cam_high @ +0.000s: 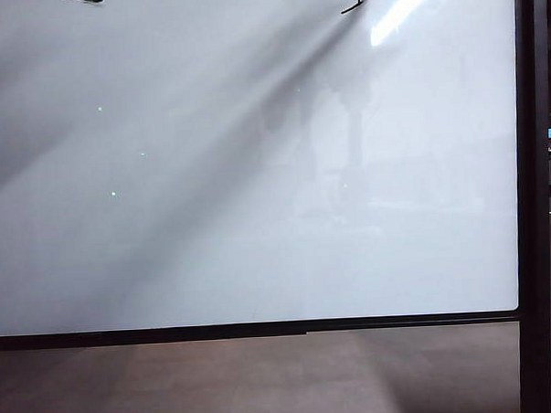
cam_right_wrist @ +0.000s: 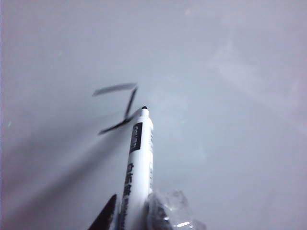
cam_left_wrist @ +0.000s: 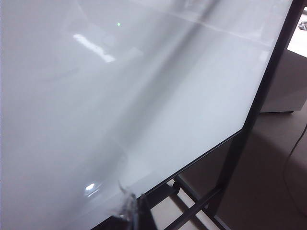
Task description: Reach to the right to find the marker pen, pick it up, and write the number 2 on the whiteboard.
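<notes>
The whiteboard (cam_high: 258,216) fills the exterior view, glossy white with a black lower edge. My right gripper (cam_right_wrist: 136,207) is shut on the marker pen (cam_right_wrist: 139,153), a white barrel with a black label held between a dark finger and a clear-wrapped one. The pen's dark tip sits just past the end of the bottom stroke of the number 2 (cam_right_wrist: 118,109), an angular black figure. I cannot tell if the tip touches the board. The 2's lower strokes (cam_high: 356,4) show at the exterior view's top edge. My left gripper (cam_left_wrist: 134,211) hangs shut and empty at the exterior view's top left.
A black upright post (cam_high: 531,195) bounds the board on the right, with brown floor (cam_high: 265,381) below. A bright glare streak (cam_high: 404,9) lies on the board near the writing. The stand's black cross bars (cam_left_wrist: 201,203) and a thin cable (cam_left_wrist: 293,148) lie on the floor.
</notes>
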Motion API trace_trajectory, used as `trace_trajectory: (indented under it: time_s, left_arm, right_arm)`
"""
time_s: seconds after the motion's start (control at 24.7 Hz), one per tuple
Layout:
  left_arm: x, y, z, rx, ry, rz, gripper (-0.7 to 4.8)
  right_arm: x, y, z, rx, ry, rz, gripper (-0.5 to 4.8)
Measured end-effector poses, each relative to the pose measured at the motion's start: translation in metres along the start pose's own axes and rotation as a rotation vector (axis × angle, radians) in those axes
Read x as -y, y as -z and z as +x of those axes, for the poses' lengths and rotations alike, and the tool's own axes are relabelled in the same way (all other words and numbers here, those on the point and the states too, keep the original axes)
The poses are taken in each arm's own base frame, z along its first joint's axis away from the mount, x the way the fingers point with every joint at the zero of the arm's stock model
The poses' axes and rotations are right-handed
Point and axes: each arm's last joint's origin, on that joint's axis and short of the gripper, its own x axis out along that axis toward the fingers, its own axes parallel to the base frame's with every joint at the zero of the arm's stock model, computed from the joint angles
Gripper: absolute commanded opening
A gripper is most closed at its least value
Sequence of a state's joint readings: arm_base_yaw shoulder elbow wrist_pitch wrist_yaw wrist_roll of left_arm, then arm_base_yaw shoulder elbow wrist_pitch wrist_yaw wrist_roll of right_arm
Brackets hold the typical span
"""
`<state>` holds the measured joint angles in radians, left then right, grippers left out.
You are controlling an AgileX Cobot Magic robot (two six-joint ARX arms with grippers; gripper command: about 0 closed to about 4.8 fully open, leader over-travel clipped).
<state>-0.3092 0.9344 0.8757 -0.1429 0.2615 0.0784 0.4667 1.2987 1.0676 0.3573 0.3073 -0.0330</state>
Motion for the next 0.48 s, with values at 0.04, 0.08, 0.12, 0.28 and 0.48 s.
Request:
trace_trajectory:
  time_s: [0.04,0.08,0.12,0.28,0.48]
  left_arm:
    - [0.0,0.0,0.0,0.0,0.0,0.0,-0.05]
    - [0.0,0.0,0.0,0.0,0.0,0.0,-0.05]
    - [0.0,0.0,0.0,0.0,0.0,0.0,-0.05]
    - [0.0,0.0,0.0,0.0,0.0,0.0,-0.05]
    - [0.0,0.0,0.0,0.0,0.0,0.0,-0.05]
  right_arm:
    - [0.001,-0.004,-0.003,0.013,0.001,0.004,-0.01]
    - [0.002,-0.008,-0.006,0.022,-0.009,0.007,-0.01]
    - [0.002,-0.01,-0.008,0.023,-0.023,0.007,-0.01]
    - [0.001,-0.008,-0.01,-0.013,-0.091,-0.004,-0.01]
    - [-0.002,0.001,-0.007,-0.066,-0.128,-0.018,-0.01]
